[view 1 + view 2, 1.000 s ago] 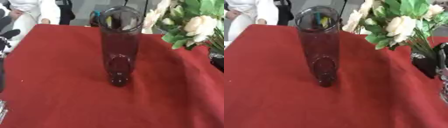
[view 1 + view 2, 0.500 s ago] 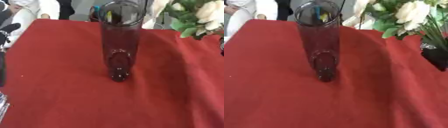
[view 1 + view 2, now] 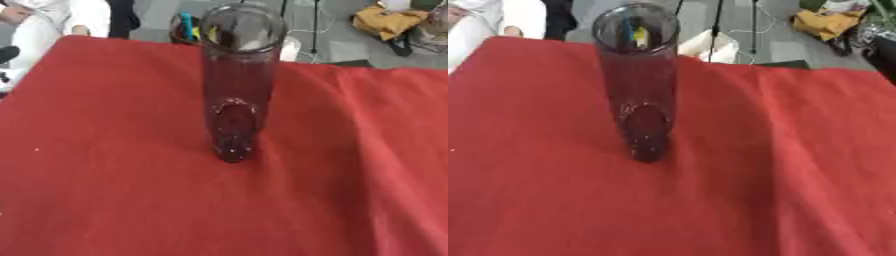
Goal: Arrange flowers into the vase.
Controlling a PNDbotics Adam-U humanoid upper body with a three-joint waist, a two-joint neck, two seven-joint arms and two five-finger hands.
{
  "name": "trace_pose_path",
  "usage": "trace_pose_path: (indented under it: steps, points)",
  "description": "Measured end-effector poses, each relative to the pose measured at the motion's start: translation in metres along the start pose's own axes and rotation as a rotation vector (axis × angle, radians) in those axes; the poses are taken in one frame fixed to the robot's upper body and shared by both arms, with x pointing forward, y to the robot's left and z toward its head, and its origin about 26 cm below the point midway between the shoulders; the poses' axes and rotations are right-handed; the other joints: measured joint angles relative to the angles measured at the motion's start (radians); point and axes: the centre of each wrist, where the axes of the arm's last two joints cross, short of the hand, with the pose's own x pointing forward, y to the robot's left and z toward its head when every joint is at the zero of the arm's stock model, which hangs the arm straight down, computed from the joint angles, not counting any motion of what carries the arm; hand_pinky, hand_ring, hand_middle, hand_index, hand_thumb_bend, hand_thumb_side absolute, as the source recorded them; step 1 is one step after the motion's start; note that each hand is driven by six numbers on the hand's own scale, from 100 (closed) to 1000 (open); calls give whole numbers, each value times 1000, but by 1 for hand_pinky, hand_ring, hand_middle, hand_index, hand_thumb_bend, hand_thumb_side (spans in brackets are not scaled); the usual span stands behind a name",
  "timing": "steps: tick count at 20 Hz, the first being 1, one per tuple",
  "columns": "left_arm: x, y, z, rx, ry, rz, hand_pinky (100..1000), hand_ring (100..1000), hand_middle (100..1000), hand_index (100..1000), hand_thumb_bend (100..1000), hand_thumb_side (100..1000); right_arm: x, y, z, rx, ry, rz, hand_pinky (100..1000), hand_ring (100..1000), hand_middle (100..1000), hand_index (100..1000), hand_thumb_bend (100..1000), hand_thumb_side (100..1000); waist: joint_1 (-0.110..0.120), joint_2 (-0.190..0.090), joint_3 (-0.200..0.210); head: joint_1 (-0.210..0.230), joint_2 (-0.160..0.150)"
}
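right now a tall clear glass vase [image 3: 236, 85] stands upright near the middle of the red tablecloth [image 3: 105, 190], a little toward the far side. its round open mouth points up toward the camera and its base rests on the cloth, which shows through the glass as a dark red tint. nothing can be seen inside the vase, and no flowers lie on the cloth, but green leaves of the bouquet show at the top right corner of the right eye view.

only a small part of each robot hand appears, the left at the left edge of the left eye view and the right at the right edge of the right eye view, so the state of the fingers cannot be told for either hand, nor whether they hold anything.

the cloth has soft folds, the clearest one running down its right half [image 3: 780, 150]. past the far edge lies a grey floor. behind the vase rim a dark holder with blue and yellow items [image 3: 187, 27] is partly hidden by the glass. a yellow-brown bundle [image 3: 824, 22] lies on the floor at the upper right, well apart from the vase, and thin dark stand legs [image 3: 713, 25] rise just behind the table edge.
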Motion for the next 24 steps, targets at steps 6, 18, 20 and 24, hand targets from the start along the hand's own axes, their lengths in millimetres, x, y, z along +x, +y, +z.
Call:
trace_pose_path:
  steps: [6, 18, 20, 24]
  points:
    - [0, -4, 0, -14, 3, 17, 829, 922, 894, 896, 100, 1000, 11, -13, -8, -52, -88, -247, 100, 100, 100, 100, 100, 722, 1, -17, -1, -38, 2]
    - [0, -7, 1, -32, 6, 35, 829, 921, 893, 896, 100, 1000, 29, -24, -16, -69, -174, -517, 100, 100, 100, 100, 100, 702, -2, -43, 21, -84, 25]
    - [0, -7, 1, -33, 6, 38, 829, 921, 893, 896, 100, 1000, 33, -27, -18, -70, -191, -559, 100, 100, 100, 100, 100, 698, -3, -51, 26, -99, 25]
    - [1, -7, 1, -37, 6, 42, 829, 921, 893, 896, 100, 1000, 42, -32, -21, -65, -215, -639, 100, 100, 100, 100, 100, 682, -6, -54, 40, -129, 19]
